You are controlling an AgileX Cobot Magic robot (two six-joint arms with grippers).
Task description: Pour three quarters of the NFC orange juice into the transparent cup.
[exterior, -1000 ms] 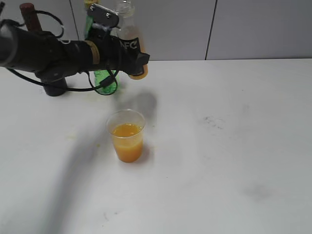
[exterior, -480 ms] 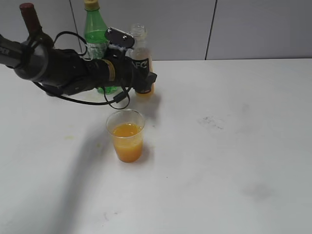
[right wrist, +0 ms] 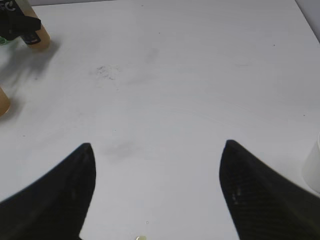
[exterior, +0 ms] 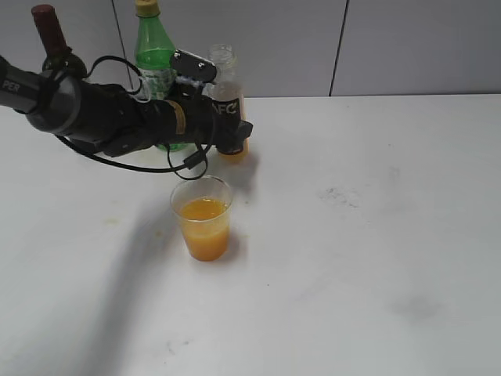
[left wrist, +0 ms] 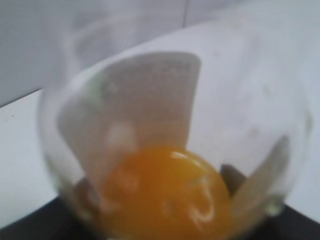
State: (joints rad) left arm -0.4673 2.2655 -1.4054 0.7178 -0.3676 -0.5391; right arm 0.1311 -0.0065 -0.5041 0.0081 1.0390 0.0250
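Note:
The NFC orange juice (exterior: 228, 110) is a slim clear bottle with a black label. It stands upright at the back of the white table, with a little orange liquid left at its base. My left gripper (exterior: 232, 125) is shut on it. The left wrist view is filled by the bottle (left wrist: 170, 190) seen close and blurred. The transparent cup (exterior: 203, 218) stands in front of the bottle, about half full of orange juice. My right gripper (right wrist: 157, 155) is open and empty above bare table. The bottle's base shows at the top left of the right wrist view (right wrist: 39, 38).
A green plastic bottle (exterior: 155, 55) and a dark wine bottle (exterior: 49, 31) stand at the back left, behind my left arm. A white object (right wrist: 312, 165) sits at the right edge of the right wrist view. The cup's edge (right wrist: 3, 102) shows at the left.
My left gripper has lowered the bottle from the air to the table behind the cup and turned it upright. The cup has not moved.

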